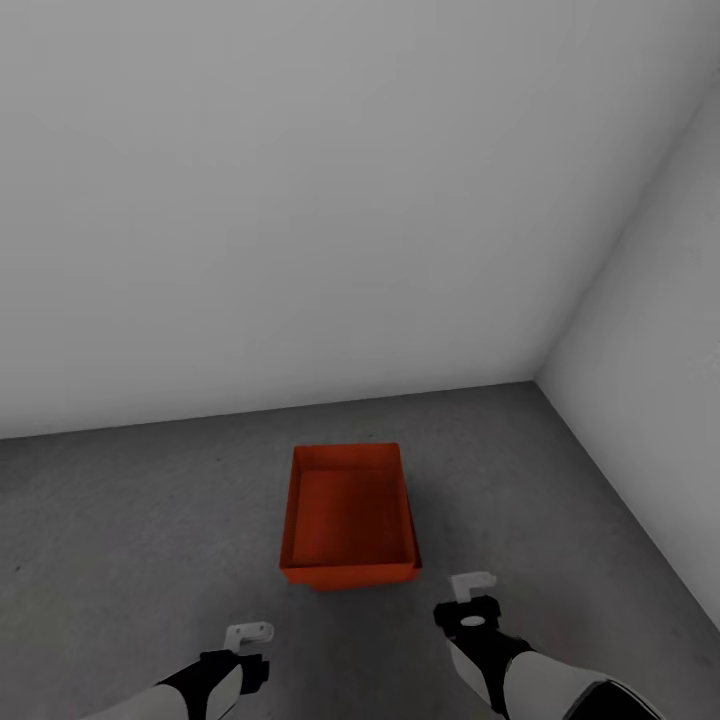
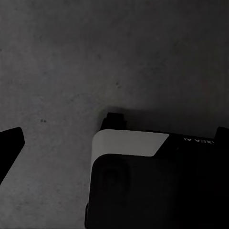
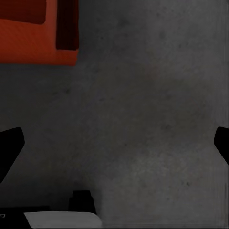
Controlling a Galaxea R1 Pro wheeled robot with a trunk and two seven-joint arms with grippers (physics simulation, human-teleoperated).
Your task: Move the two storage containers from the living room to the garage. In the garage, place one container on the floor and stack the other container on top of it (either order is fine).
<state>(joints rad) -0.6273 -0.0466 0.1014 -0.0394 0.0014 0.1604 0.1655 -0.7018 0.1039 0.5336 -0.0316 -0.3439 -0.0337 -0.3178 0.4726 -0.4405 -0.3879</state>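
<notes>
Bare garage corner, dark grey mottled concrete floor point(image 1: 150, 520), plain pale grey walls point(image 1: 300, 200)

One orange-red bin point(image 1: 349, 517) shows in the head view — whether a second sits nested inside it cannot be told, though a faint lower edge peeks out beneath its near rim. Two arms reach in from below, each ending in one gripper: the left gripper point(image 1: 249, 634) and the right gripper point(image 1: 471, 583). Two pale walls meet in one corner — over one grey concrete floor point(image 1: 150, 530).
</notes>
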